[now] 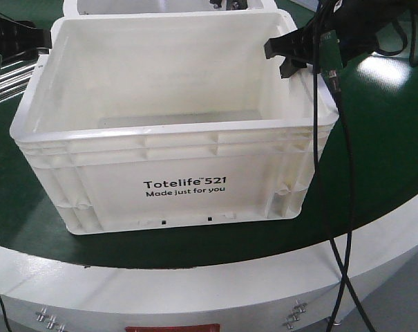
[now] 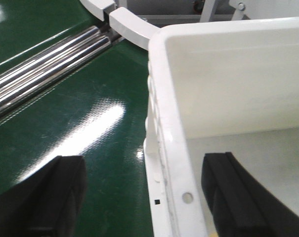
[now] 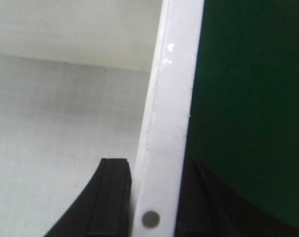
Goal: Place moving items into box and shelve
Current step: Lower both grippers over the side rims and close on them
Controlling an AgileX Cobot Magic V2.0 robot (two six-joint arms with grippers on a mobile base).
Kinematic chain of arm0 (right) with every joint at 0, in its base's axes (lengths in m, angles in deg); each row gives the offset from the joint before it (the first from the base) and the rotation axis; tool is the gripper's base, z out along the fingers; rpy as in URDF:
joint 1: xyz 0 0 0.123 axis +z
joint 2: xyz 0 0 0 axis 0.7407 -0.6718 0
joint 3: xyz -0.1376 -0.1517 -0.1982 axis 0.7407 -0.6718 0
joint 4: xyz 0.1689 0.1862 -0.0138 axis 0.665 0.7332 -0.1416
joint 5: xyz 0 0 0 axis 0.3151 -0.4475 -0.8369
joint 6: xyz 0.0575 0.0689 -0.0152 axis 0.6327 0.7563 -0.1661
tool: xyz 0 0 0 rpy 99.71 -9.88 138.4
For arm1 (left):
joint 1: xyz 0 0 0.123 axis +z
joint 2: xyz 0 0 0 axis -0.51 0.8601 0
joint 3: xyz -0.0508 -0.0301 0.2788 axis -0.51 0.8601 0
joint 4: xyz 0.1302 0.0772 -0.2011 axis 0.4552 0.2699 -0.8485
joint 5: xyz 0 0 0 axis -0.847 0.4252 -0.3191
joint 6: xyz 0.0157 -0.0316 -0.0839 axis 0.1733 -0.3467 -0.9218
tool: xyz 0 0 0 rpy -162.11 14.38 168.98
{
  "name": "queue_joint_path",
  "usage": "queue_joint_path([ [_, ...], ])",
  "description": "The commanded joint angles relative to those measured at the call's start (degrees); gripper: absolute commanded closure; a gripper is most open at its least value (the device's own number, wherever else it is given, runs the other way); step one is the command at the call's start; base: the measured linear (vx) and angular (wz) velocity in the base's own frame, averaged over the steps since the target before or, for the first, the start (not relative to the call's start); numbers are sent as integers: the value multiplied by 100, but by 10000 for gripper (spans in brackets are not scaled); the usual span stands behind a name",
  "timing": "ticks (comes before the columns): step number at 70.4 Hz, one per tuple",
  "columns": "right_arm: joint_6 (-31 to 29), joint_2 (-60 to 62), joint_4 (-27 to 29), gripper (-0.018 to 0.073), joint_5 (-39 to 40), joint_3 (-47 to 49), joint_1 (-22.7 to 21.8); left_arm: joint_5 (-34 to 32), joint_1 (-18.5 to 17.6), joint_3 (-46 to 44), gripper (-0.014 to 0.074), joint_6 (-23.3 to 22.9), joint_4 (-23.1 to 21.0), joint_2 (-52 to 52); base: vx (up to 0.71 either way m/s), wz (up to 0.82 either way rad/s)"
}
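**A:** Start at the left. What is that gripper doing?

**B:** The left gripper (image 2: 144, 168) is spread wide, beside the left wall of the white crate (image 1: 174, 187). Its outer finger (image 2: 58, 197) hangs over the green tabletop (image 2: 90, 113), well apart from the wall. Its inner finger (image 2: 235, 197) is outside the crate, just beside the rim, and I cannot tell whether it touches. It has hold of nothing. Further left, chrome rods (image 2: 50, 59) lie along the green.

**A:** And the crate itself?

**B:** It stands upright with its top open, in the middle of the green tabletop, near the table's white curved edge (image 1: 195, 283). It is glossy white, with a ribbed band under the rim. "Totelife 521 Made just for you" is printed in dark letters on the side facing the front camera.

**A:** Now the right side.

**B:** The right gripper (image 3: 156, 165) is closed down onto the crate's right wall. One finger (image 3: 109, 197) is inside and the other (image 3: 203, 202) outside. Both sit flush against the rim with no gap showing. In the front view it sits towards the far end of that wall. Black cables (image 1: 347, 207) hang from the arm, down past the crate's right corner and over the table edge.
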Motion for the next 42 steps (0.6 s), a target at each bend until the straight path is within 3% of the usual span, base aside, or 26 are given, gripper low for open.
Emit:
queue_joint_path([
  [1,-156,237,298,571,261,176,15,-478,-24,-207,10,28,-112,-204,0,0],
  [25,-186,237,358,571,262,176,15,-443,-24,-207,10,50,-408,-204,0,0],
  [42,-200,237,358,571,261,176,15,-14,-24,-214,10,50,-492,-204,0,0],
])
